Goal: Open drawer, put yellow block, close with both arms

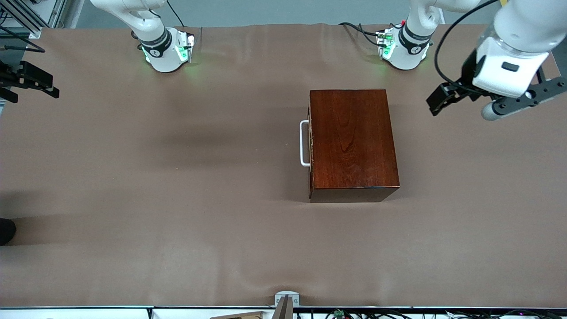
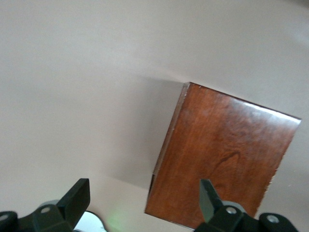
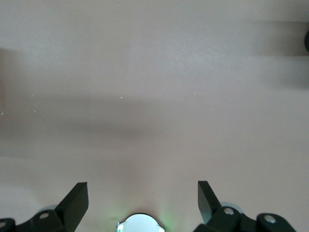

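Black left gripper (image 2: 145,200) raised, fingers wide, mahogany box (image 1: 352,144) below it, drawer (image 1: 311,141) shut; right gripper (image 3: 143,200) wide over bare table (image 1: 177,199).

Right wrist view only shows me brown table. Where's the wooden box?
Observer: The box sits mid-table, toward the left arm's end; your right gripper hangs over the right arm's end.
Child: Is its drawer open?
Observer: No, the drawer is shut, its white handle facing the right arm's end.
Child: What's the other arm doing?
Observer: The left gripper is moving above the table beside the box, jaws open.
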### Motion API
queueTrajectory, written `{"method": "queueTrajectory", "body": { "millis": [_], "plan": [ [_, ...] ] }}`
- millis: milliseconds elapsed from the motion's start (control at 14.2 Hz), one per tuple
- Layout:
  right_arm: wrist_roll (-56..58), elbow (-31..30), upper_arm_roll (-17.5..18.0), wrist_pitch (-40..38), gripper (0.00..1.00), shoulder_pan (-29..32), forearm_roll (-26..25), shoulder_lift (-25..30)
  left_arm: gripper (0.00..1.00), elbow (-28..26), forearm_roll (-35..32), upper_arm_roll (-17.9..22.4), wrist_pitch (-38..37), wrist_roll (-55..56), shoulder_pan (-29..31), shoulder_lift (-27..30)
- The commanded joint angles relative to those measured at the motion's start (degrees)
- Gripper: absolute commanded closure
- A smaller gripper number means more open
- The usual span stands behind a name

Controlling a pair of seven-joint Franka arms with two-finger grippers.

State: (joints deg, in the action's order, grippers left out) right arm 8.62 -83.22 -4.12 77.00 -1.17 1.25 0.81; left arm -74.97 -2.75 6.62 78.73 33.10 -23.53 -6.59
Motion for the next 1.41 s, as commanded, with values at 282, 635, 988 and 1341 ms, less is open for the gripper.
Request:
{"method": "queueTrajectory", "body": {
  "millis": [282, 635, 988, 1341],
  "plan": [
    [-0.1, 0.34, 0.95, -0.54, 0.0, 1.08, -0.11, -0.1, 0.0, -3.26, -4.2, -0.64, 1.08, -20.52, 6.2, 2.2],
    [-0.1, 0.34, 0.95, -0.54, 0.0, 1.17, -0.11, -0.1, 0.0, -3.61, -3.41, -6.0, 2.84, -31.15, 15.7, 3.6],
    [-0.1, 0.34, 0.87, -1.07, 0.0, 1.52, -0.11, -0.1, 0.0, -6.15, -1.65, -10.13, 3.8, -32.66, 21.86, 4.92],
    [-0.1, 0.34, 0.78, -1.07, 0.0, 1.26, -0.11, -0.37, 0.0, -9.05, -1.65, -9.61, 3.8, -32.58, 20.98, 7.55]
  ]
}}
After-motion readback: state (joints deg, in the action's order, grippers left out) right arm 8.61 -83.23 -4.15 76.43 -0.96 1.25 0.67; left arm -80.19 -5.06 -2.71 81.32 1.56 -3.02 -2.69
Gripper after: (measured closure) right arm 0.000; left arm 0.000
